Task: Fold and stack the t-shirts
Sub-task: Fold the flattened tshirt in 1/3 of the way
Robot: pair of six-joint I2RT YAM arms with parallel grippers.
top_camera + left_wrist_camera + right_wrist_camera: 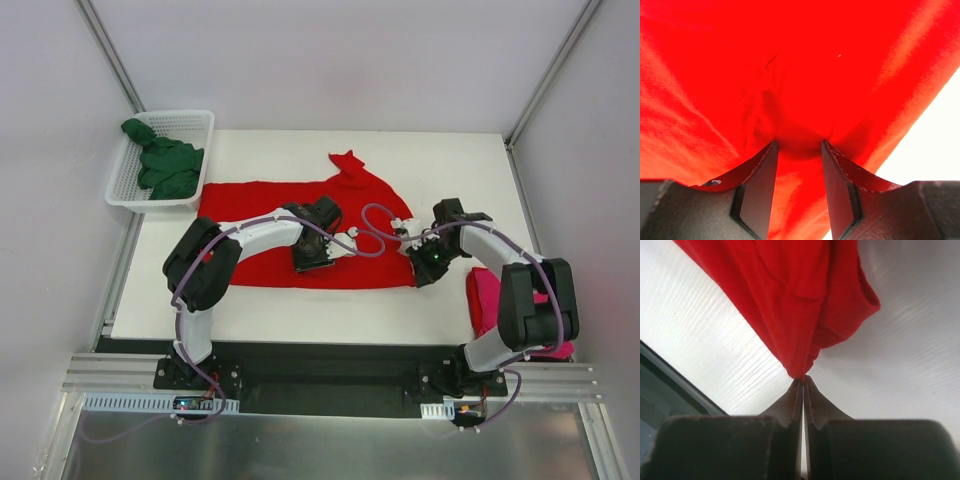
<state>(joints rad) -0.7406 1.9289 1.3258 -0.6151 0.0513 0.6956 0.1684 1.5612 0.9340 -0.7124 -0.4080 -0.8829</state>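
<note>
- Red fabric of the red t-shirt (260,205) is pinched at one edge by the right gripper (803,381). Its jaws are pressed together with only a fold of cloth between them, and the cloth is drawn into a taut point at the tips.
- The left gripper (799,147) is held partly spread, with a narrow gap between its jaws. Both tips are pressed onto the same shirt, which is puckered between them but not clamped.
- From above, the shirt is seen spread on the table (300,300), mostly under and behind both grippers, which are set well apart, the left over its middle and the right at its right edge.
- A magenta-pink t-shirt (485,295) lies to the right of the right gripper, toward the near edge, and is partly covered by the right arm (530,290).
- A dark green t-shirt (165,165) is bunched in a white basket (200,120), well to the left of the left gripper.
- The left wrist view is almost filled with red cloth, and only a sliver of table is shown to the right of the jaws.
</note>
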